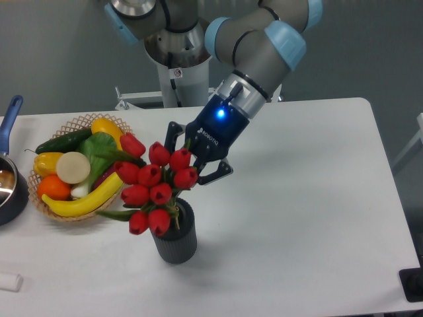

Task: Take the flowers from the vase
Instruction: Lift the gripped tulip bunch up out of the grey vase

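Note:
The flowers (152, 179), a bunch of red tulip buds with dark green leaves, stand in the vase (177, 243), a small dark grey ribbed cylinder near the table's front middle. The bunch leans left toward the basket. My gripper (193, 157) comes down at a slant from the upper right and sits just behind the top right of the bunch. Its jaws stand apart: one finger shows above the buds on the left, the other to the right of them. The fingertips are partly hidden by the buds, and whether they touch any bud or stem cannot be told.
A wicker basket (78, 121) with fruit and vegetables stands left of the vase, close to the leaning buds. A dark pot (9, 195) with a blue handle (9, 117) is at the left edge. A small white object (9, 282) lies front left. A black object (412, 284) is at the front right corner.

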You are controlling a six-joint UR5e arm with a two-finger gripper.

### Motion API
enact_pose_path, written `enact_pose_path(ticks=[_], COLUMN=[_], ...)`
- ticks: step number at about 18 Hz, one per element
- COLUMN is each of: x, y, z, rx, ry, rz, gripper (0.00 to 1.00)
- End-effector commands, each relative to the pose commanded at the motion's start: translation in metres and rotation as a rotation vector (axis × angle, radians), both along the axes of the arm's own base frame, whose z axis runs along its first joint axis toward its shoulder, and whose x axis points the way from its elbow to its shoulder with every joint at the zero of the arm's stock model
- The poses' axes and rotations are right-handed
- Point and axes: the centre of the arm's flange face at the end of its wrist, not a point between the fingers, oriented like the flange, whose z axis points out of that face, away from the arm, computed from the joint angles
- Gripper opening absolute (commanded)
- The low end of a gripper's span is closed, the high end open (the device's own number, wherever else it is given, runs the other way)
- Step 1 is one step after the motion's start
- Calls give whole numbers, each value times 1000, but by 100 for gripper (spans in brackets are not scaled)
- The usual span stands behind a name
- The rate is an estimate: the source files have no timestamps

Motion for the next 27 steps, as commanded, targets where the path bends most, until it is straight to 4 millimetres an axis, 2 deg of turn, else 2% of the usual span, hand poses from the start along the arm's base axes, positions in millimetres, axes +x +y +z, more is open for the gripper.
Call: enact_pose_path(ticks=[7, 11, 17, 20, 22, 25, 27], x=[-7, -14, -23, -32, -38, -47, -61], y=[0, -3, -6, -9, -10, -17, -30], z=[20, 29, 50, 69, 74, 75, 76], rx=[33, 43, 50, 58, 59, 61, 67], ry=[-27, -49, -58, -60, -63, -60, -60], rz=[8, 24, 51, 75, 85, 103, 132], gripper=[35, 30, 30, 30, 30, 30, 30])
